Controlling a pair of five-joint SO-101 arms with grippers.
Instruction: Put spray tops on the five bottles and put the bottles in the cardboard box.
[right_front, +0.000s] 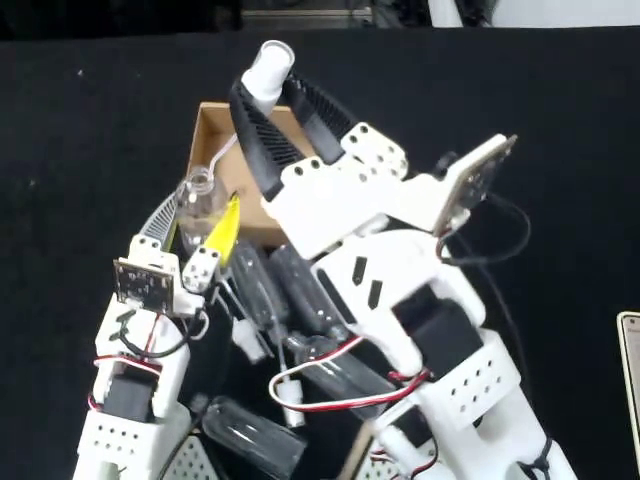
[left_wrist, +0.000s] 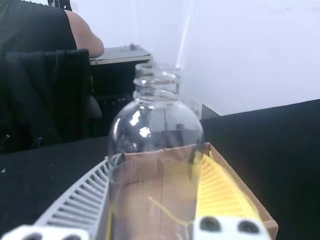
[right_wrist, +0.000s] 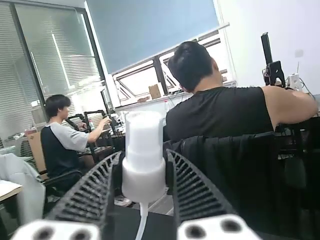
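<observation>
**Bottle and spray top gripped, apart**

Left gripper clamps an upright, uncapped bottle at the box's near wall. Right gripper pinches a white spray top, tube hanging, above the box. Spare bottles lie between the arms.

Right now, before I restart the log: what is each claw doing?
Left claw: shut on a clear bottle with no top.
Right claw: shut on a white spray top.
</observation>
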